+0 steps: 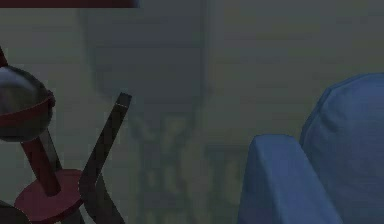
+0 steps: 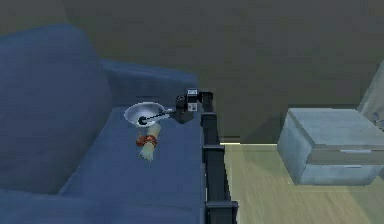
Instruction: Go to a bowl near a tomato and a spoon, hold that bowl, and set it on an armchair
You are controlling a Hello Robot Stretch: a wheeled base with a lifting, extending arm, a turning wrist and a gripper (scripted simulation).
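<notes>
The hand (image 2: 152,121) reaches over the armchair (image 2: 60,120) seat; I cannot tell whether its fingers are spread or pressed together, nor whether it holds anything. The pale bowl (image 2: 142,110) is at its fingertips. Placement looks close: lower gently, leave the bowl level, then back straight out.

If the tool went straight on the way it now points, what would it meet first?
Probably the pale bowl on the blue armchair; the tool points at it, but depth is unclear.
</notes>
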